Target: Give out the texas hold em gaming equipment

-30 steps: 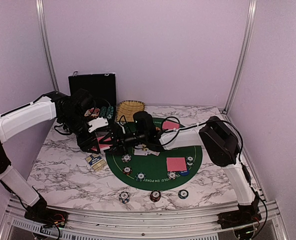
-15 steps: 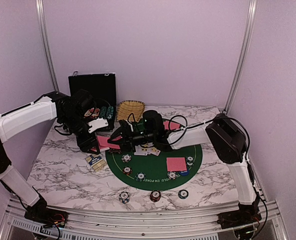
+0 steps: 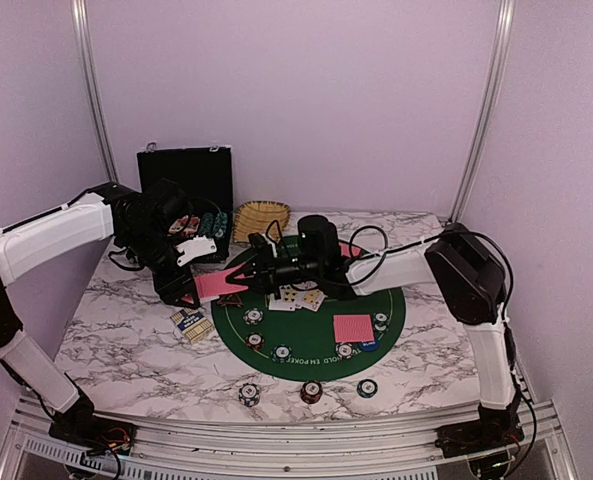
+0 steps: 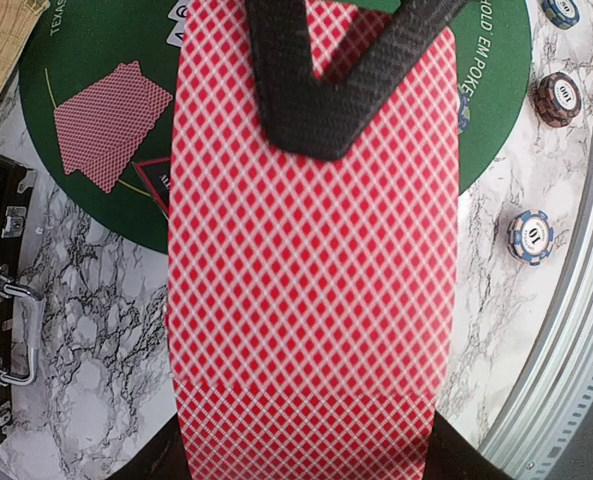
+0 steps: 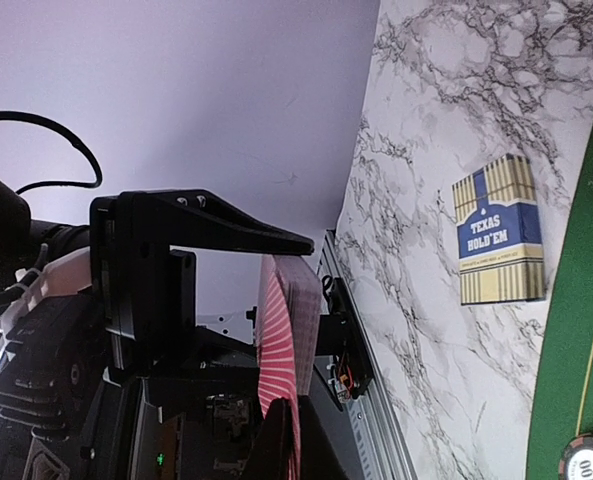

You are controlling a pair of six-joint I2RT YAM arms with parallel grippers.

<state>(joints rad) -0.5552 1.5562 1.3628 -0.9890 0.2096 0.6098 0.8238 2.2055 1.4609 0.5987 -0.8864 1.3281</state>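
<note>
Item: card deck (image 3: 214, 286), aloft at 10 o'clock of the green mat (image 3: 306, 348); left gripper (image 3: 196, 289) clamps one end, right gripper (image 3: 244, 281) pinches a card drawn partly out of the other; risk: a pinch spanning several cards could drag extras out and spill them.

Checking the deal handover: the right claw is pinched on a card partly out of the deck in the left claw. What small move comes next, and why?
Probably pull the right claw back toward the green mat, sliding a card off the deck: it is shut on a card already partly out of the deck's end, while the left claw grips the other end.
</note>
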